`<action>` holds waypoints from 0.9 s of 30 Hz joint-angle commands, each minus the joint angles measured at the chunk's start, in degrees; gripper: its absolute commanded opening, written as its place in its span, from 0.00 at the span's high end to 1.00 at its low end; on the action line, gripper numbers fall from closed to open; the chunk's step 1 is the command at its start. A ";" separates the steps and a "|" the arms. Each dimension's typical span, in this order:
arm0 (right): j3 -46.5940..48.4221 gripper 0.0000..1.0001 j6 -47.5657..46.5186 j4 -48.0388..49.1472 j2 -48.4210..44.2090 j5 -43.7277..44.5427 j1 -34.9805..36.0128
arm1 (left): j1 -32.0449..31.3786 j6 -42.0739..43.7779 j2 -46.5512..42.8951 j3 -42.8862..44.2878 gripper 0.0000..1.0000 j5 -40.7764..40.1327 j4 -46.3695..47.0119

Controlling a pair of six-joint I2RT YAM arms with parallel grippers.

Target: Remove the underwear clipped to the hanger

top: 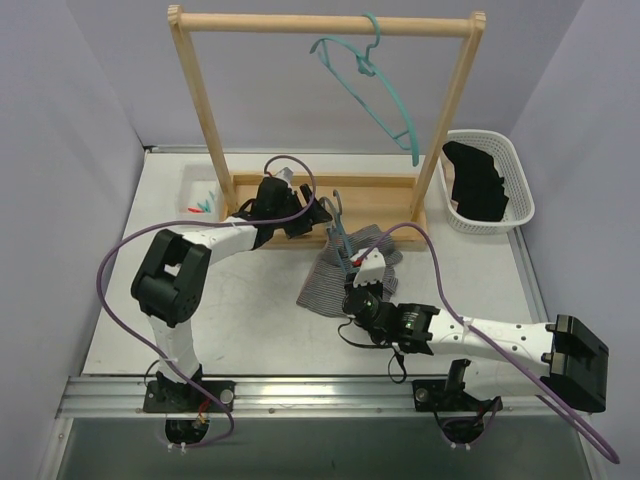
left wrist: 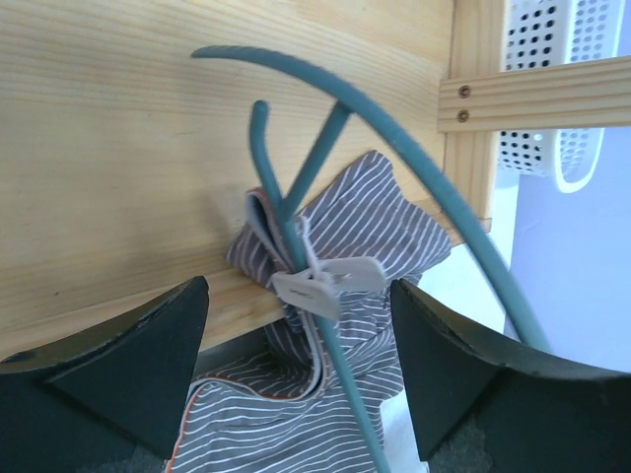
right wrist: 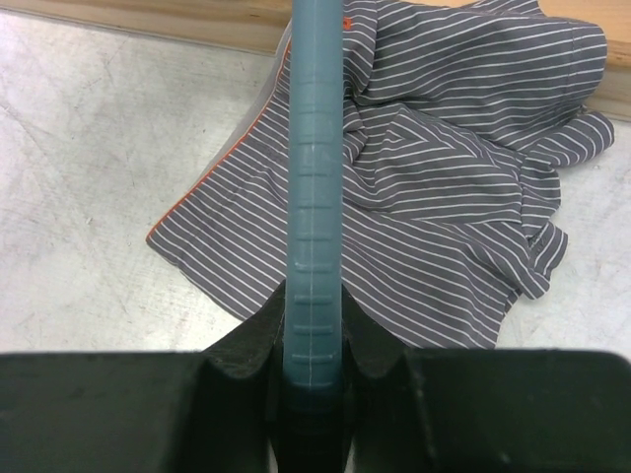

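The grey striped underwear [top: 325, 285] lies crumpled on the desk [top: 230, 320] just in front of the wooden rack [top: 320, 22], its upper edge bunched and pinched to a teal hanger [top: 340, 225] by a white clip [left wrist: 325, 286]. The right fingers [right wrist: 237, 374] are clenched on the hanger's straight bar, which runs directly away from them over the cloth and holds the frame up off the desk. The left fingers [left wrist: 138, 365] stand released and wide apart, one on each side of the clip, touching neither it nor the fabric. From the left wrist the clip sits dead ahead in the gap, its long axis lying roughly across from one finger to the other with a slight tilt. The hanger's bar passes through it on a steep diagonal. The left arm is plainly the nearer to the clip, so squeezing it open looks to be its job while the right steadies the hanger. The black underwear [top: 478, 185] is already in the white basket [top: 520, 165] at the far right. A second hanger [top: 375, 95] hangs bare from the rack's top rail
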 commanded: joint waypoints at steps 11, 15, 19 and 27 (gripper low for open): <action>2.59 1.00 -1.30 1.35 0.54 -1.03 0.10 | -1.43 -0.24 -0.98 4.76 0.15 0.37 -0.25; 2.68 1.00 -1.48 1.36 0.80 -1.03 0.10 | -1.52 0.38 -0.18 5.21 0.32 0.90 -1.14; 2.68 1.00 -1.39 1.36 1.06 -1.03 0.10 | -1.52 1.87 -0.01 6.09 0.51 1.16 -2.54; 3.03 1.00 -1.57 1.53 1.24 -0.94 0.10 | -1.52 3.45 1.22 7.50 0.68 2.57 -5.18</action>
